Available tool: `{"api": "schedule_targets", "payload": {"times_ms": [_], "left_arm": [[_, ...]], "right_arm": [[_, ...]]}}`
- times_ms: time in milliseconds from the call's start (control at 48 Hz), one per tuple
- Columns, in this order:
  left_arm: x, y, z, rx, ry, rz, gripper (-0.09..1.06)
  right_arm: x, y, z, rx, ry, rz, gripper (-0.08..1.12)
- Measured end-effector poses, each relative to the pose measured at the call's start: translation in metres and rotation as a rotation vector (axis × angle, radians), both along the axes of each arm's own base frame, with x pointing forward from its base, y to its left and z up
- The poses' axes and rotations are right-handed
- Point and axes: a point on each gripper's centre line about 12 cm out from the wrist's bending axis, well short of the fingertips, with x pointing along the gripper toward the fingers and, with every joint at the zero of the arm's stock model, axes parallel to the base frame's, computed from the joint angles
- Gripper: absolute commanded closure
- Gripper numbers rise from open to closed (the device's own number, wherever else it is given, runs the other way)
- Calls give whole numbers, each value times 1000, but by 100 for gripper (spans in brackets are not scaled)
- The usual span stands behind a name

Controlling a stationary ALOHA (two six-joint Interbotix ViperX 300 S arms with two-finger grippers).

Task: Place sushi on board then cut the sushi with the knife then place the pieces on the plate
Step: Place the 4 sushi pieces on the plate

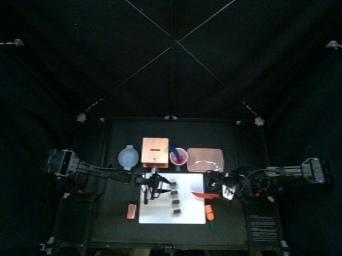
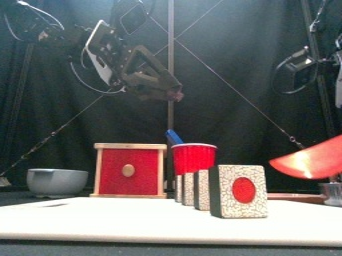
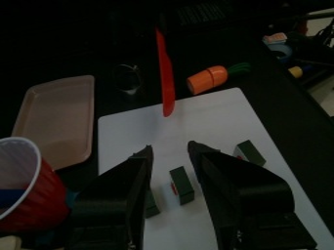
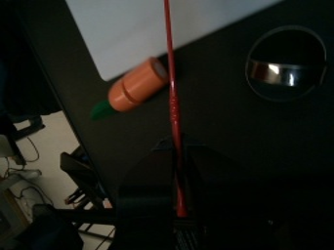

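Note:
The toy sushi [image 1: 175, 201] stands on the white board [image 1: 191, 219] as separate dark green blocks [image 2: 241, 191], a red spot on the nearest face. In the left wrist view the blocks [image 3: 182, 184] lie apart on the board [image 3: 209, 122]. My left gripper [image 2: 167, 88] hangs open high above the board's back left, nothing between its jaws [image 3: 170, 149]. My right gripper [image 4: 183, 210] is shut on the red knife [image 4: 167, 98], whose blade [image 2: 307, 160] hovers over the board's right side. The pink plate [image 1: 205, 158] lies behind the board.
Behind the board stand a wooden box [image 2: 130, 170], a blue-grey bowl [image 2: 56, 180] and a red cup [image 2: 194, 158] holding a blue knife [image 2: 174, 136]. A toy carrot [image 4: 135, 88] lies off the board's right edge beside a round metal cutter [image 4: 287, 63]. A small red toy [image 1: 131, 210] lies left.

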Motion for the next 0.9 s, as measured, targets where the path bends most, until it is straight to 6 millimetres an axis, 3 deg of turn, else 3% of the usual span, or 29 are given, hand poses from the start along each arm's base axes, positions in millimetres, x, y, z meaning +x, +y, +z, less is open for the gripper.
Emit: {"api": "schedule_targets", "payload": {"times_ms": [208, 458, 688, 896], "left_arm": [[-4, 12, -5, -2, 0, 30, 22], [-10, 22, -13, -1, 22, 55, 22], [-19, 27, -10, 0, 14, 67, 22], [-30, 27, -12, -4, 2, 67, 22]], "right_arm": [[-10, 0, -18, 24, 80, -57, 53], [-9, -3, -16, 9, 80, -62, 28], [0, -15, 2, -88, 50, -24, 25], [32, -41, 24, -330, -114, 12, 23]]}}
